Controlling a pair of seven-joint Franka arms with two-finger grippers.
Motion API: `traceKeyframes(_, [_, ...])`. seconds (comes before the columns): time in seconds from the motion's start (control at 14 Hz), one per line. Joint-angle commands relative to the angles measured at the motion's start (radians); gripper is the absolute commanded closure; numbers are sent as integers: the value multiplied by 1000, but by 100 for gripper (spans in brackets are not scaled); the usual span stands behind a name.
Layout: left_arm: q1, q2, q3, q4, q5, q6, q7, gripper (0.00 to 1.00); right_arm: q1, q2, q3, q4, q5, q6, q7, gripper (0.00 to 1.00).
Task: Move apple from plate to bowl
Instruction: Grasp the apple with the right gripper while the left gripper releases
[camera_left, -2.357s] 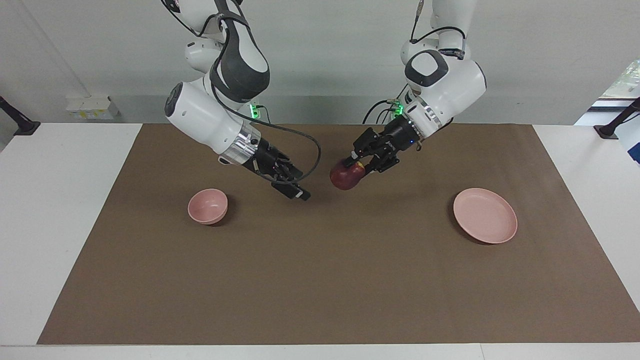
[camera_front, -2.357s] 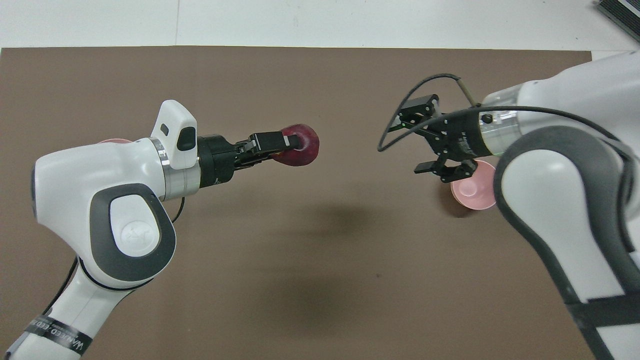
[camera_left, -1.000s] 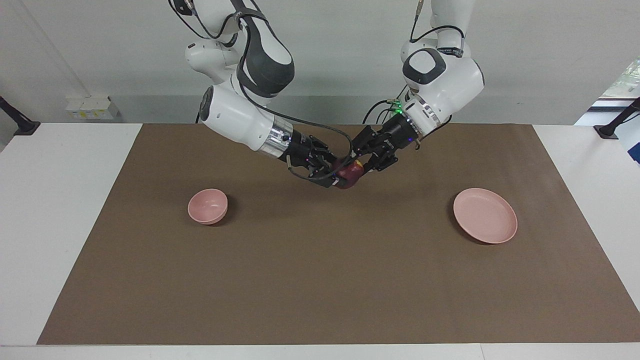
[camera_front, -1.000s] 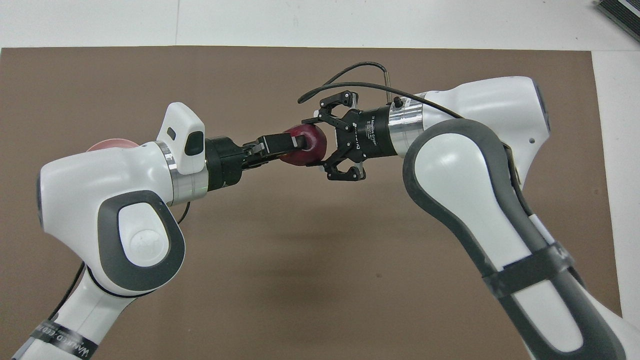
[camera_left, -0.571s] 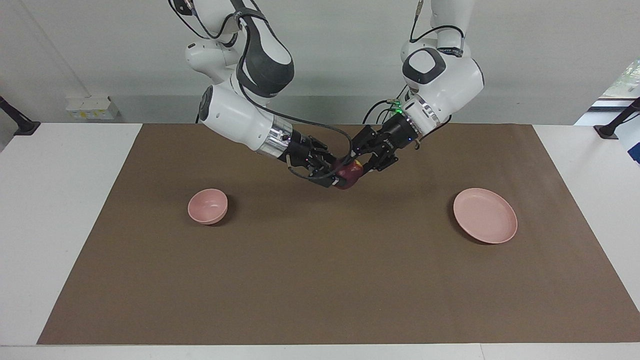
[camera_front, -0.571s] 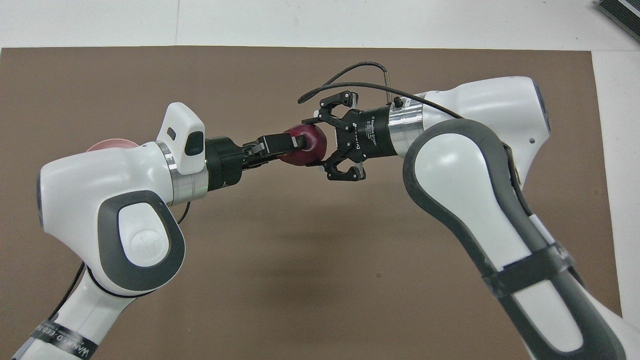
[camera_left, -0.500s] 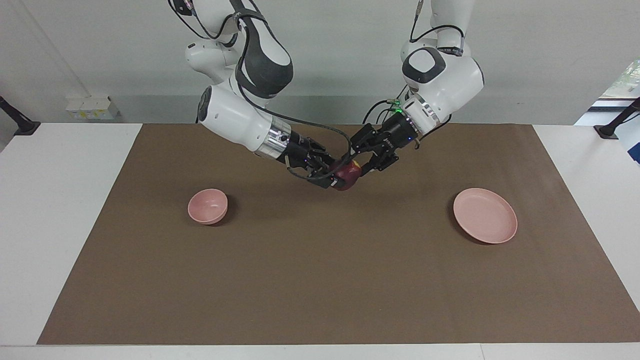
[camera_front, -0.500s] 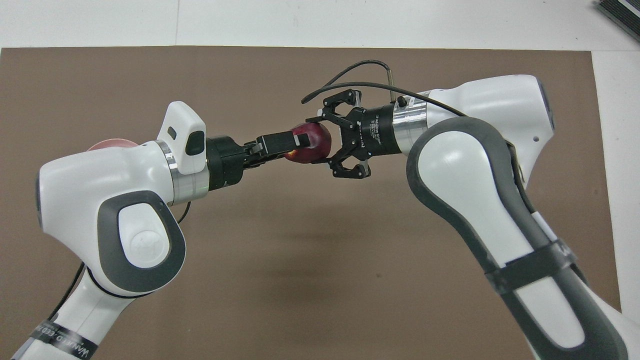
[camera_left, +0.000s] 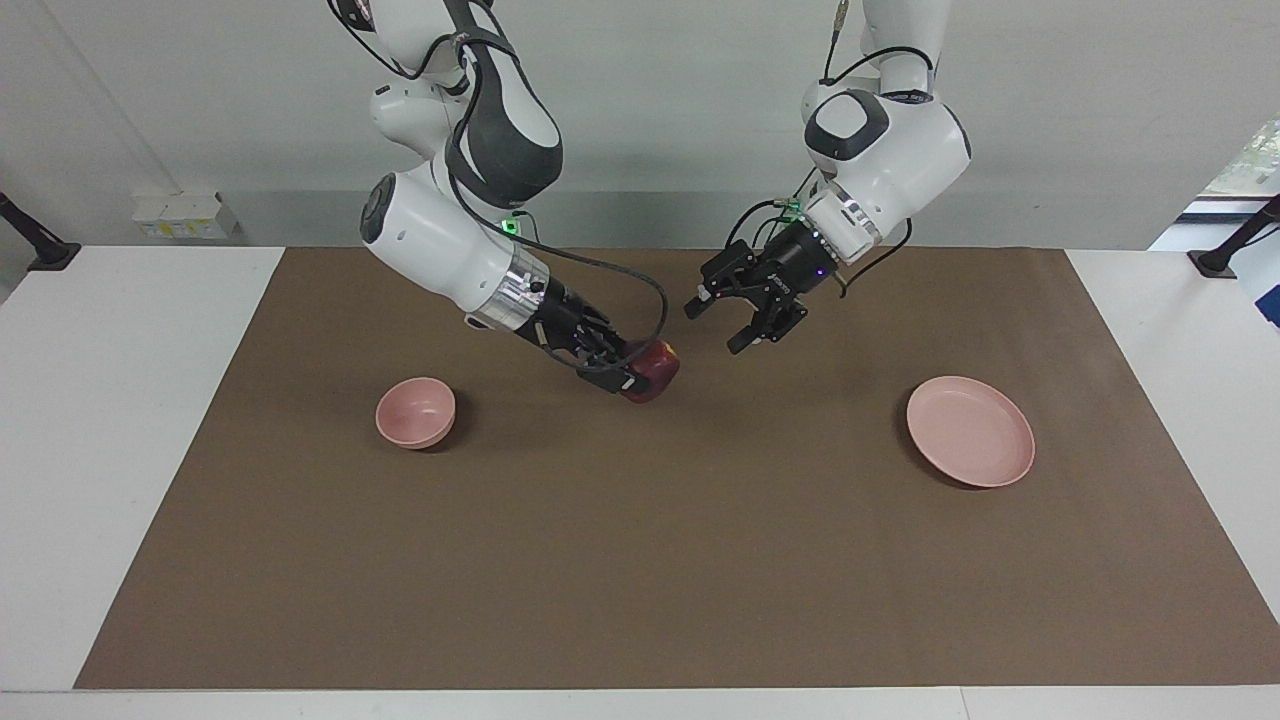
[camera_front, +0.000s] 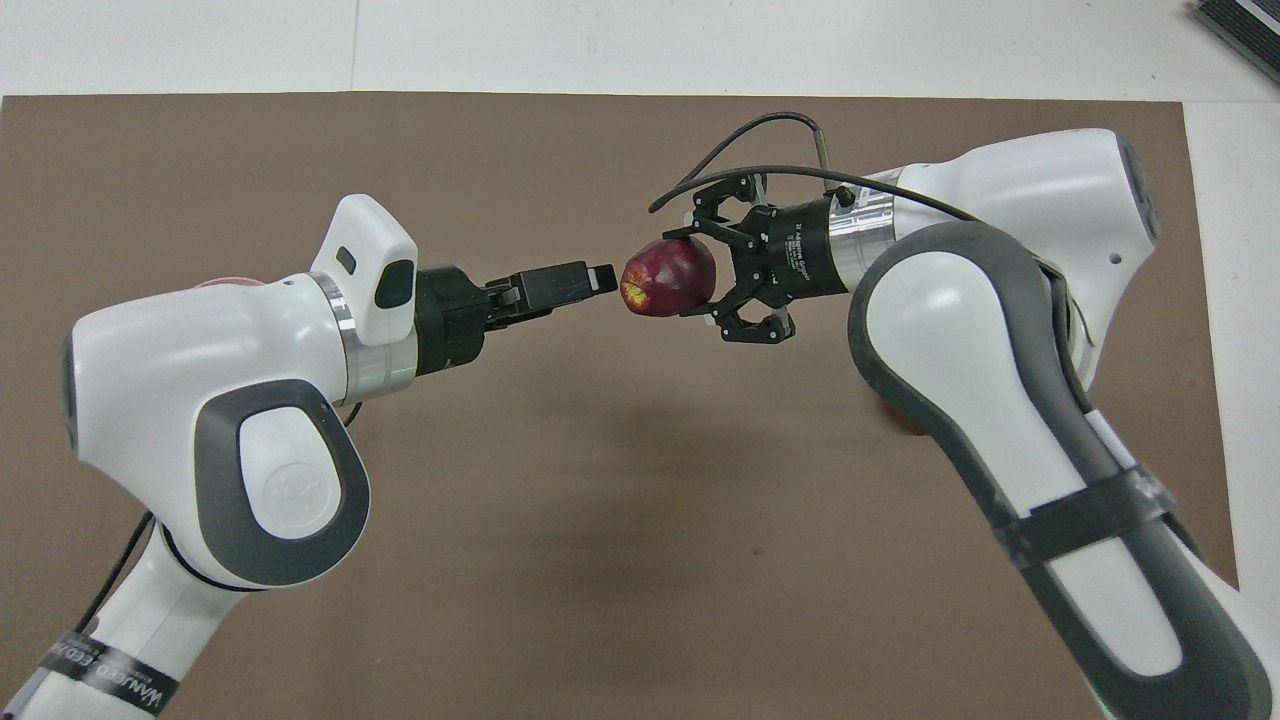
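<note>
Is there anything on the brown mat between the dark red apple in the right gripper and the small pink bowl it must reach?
Nothing visible. The right gripper holds the dark red apple above bare brown mat, and the stretch to the small pink bowl is unobstructed. The left gripper stands open, apart from the apple.

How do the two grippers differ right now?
The right gripper is shut on the apple; the left gripper is open and holds nothing. The right gripper hangs lower, toward the bowl end of the table; the left gripper is higher, toward the plate end. Both are up in the air over the brown mat, pointing at each other.
</note>
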Motion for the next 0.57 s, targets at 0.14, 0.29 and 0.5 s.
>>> traceKeyframes(0.14, [61,6,13,5,255,-88,-12,0,-36,-2,4,3,-244,-28,-138,100])
traceKeyframes(0.29, [106,6,13,5,400,-155,-12,0,-42,0,4,3,-392,-41,-199,100])
traceKeyframes(0.5, [130,24,13,49,560,-203,-61,0,-73,-23,4,11,-600,-135,-364,100])
